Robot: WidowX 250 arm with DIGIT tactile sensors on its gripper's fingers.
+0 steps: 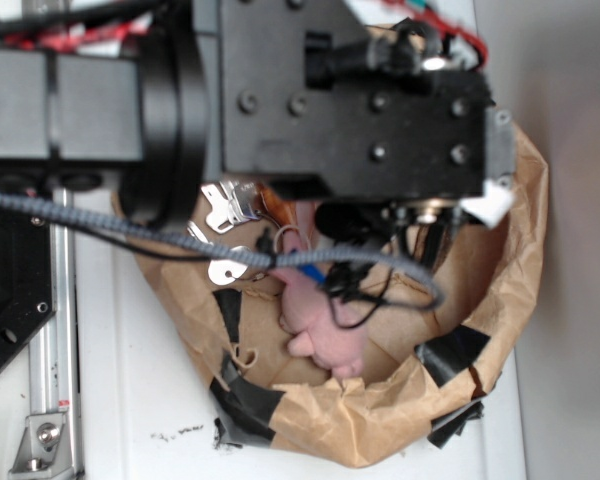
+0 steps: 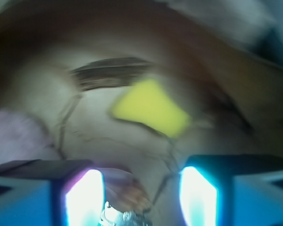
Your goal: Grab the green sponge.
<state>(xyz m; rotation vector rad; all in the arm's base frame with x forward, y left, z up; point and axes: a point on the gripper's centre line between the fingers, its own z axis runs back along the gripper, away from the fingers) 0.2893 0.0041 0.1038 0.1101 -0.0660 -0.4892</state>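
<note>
In the blurred wrist view, the end effector (image 2: 141,195) is hanging spread apart with nothing between its fingers (image 2: 85,197). The green sponge (image 2: 151,113), showing its yellow foam, is lying ahead of the gap, apart from both fingers, on the brown paper bag's (image 1: 520,250) floor. A dark wood piece (image 2: 111,73) is lying just beyond it, and a pink soft toy (image 1: 320,320) is lying to the left.

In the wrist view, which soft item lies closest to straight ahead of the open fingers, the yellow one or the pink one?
The green sponge, showing its yellow foam face, lies ahead between the fingers. The pink plush toy sits off at the left edge.
</note>
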